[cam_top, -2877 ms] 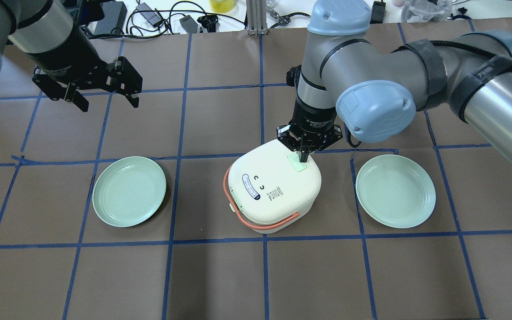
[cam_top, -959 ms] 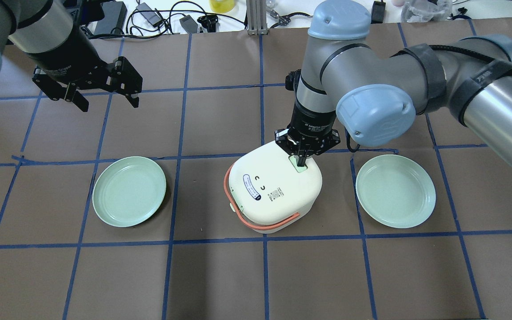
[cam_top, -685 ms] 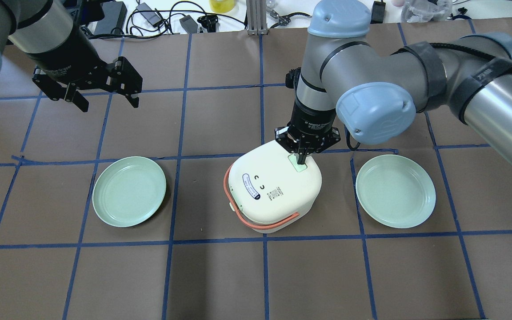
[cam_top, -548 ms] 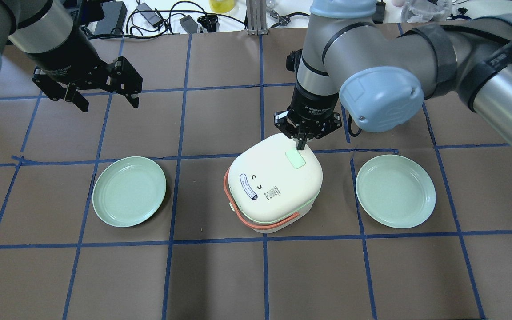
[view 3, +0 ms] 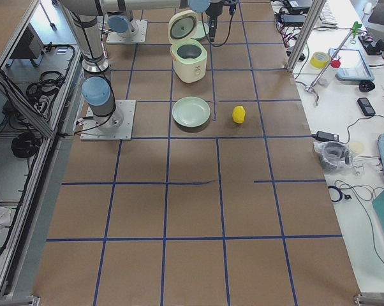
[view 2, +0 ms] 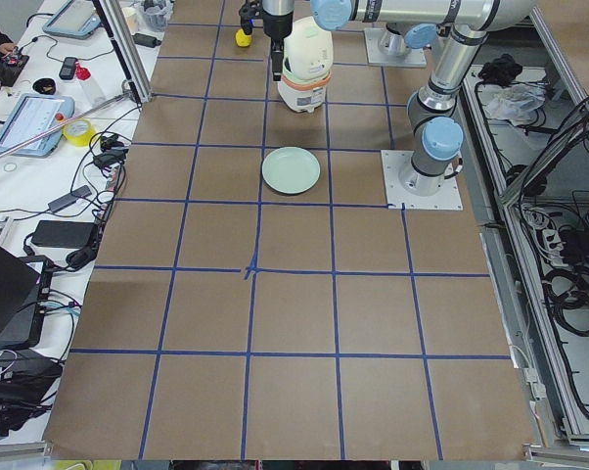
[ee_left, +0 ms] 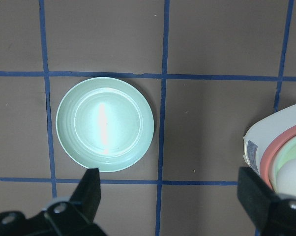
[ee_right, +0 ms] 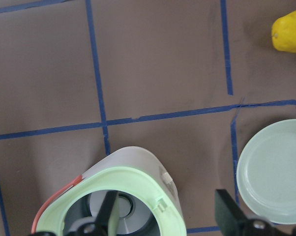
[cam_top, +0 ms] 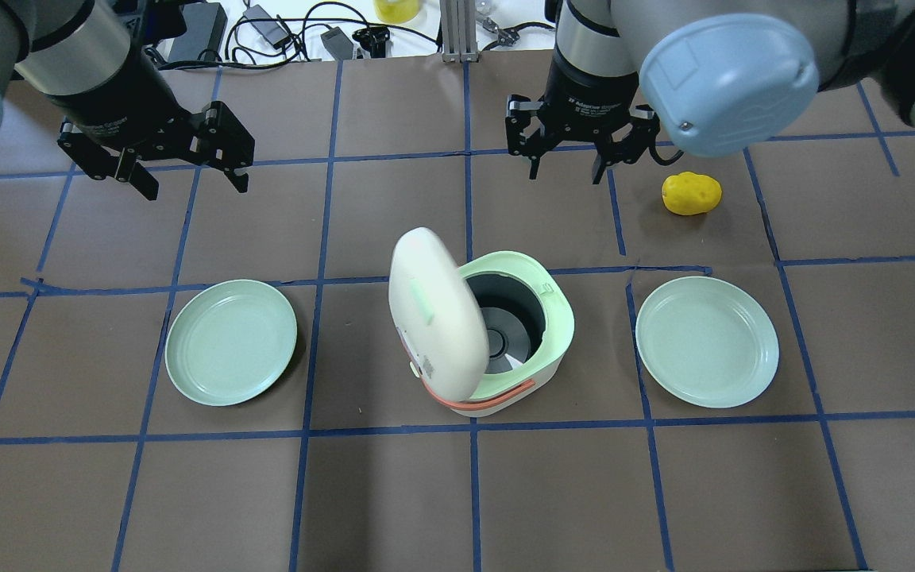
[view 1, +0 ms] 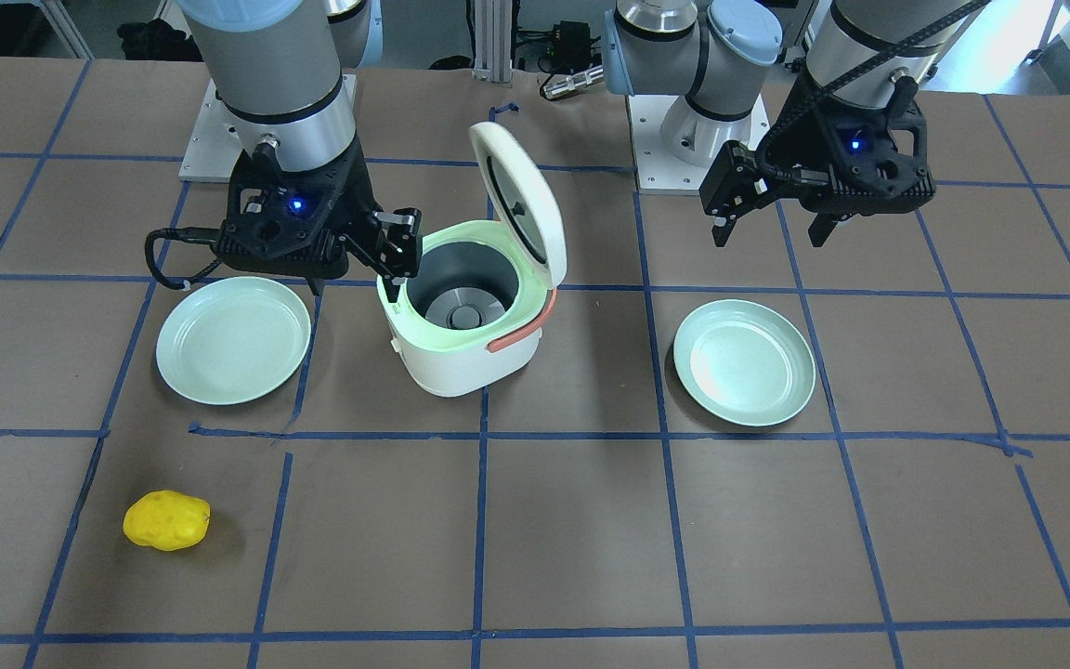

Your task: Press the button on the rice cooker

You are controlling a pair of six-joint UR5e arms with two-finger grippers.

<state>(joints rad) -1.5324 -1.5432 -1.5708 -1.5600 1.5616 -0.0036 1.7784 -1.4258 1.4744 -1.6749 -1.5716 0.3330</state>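
The white rice cooker (cam_top: 557, 322) stands mid-table with its lid (cam_top: 434, 318) swung up and its grey pot showing (view 1: 461, 279). The button (cam_top: 419, 300) shows as a pale mint strip on the raised lid's outer face. My right gripper (cam_top: 565, 171) is open and empty, held high beyond the cooker and apart from it; in the front-facing view it (view 1: 354, 283) hangs beside the cooker's rim. My left gripper (cam_top: 195, 187) is open and empty at the far left, above the table. The right wrist view looks down on the cooker's mint rim (ee_right: 138, 182).
Two mint plates lie either side of the cooker, one on the left (cam_top: 231, 342) and one on the right (cam_top: 708, 342). A yellow potato-like lump (cam_top: 691, 193) lies beyond the right plate. Cables and tools lie past the table's far edge.
My right gripper, shut with its tips on the button, has lifted up and away from the cooker and opened. The lid has sprung open. The left arm has not moved.
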